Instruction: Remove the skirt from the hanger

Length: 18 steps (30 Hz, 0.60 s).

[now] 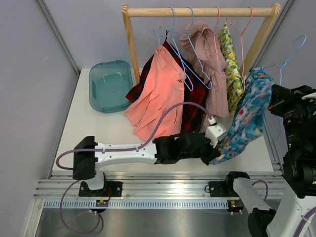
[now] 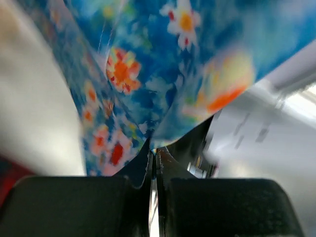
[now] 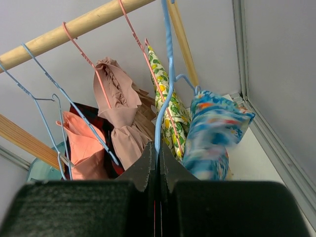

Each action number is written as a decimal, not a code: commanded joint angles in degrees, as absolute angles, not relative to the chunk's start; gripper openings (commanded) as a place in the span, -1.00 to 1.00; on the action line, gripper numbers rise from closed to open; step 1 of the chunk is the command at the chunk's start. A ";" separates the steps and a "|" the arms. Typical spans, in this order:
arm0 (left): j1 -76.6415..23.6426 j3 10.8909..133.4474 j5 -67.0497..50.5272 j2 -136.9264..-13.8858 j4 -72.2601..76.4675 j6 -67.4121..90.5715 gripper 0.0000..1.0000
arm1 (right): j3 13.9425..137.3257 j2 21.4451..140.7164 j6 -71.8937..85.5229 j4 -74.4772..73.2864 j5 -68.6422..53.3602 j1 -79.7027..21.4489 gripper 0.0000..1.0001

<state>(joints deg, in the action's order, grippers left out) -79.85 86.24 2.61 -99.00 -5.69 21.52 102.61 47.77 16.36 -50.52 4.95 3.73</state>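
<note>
Top camera looks down from behind the arms; both close-in wrist cameras share the skirt point(image 1: 248, 114) point(image 2: 163, 59) point(image 3: 215, 133).

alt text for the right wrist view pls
The right pincer is shut on a blue hanger carrying the blue floral skirt. Behind, a wooden rail holds a pink ruffled garment, a lemon-print garment and an orange top.

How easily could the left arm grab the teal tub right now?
Probably not yet: the left claw is shut on the skirt, far right of the tub. It would have to let go first.
</note>
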 commanded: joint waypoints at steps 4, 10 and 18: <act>-88.22 61.55 9.04 -82.72 -2.46 27.93 -1.00 | 106.87 50.18 16.17 -44.21 5.36 2.90 -1.00; -96.93 52.47 23.71 -66.73 -12.81 37.17 -1.00 | 106.17 51.94 16.70 -42.72 4.66 2.81 -1.00; -98.61 64.14 46.47 -51.86 -44.36 39.11 -1.00 | 106.34 58.09 17.04 -37.80 1.51 2.90 -1.00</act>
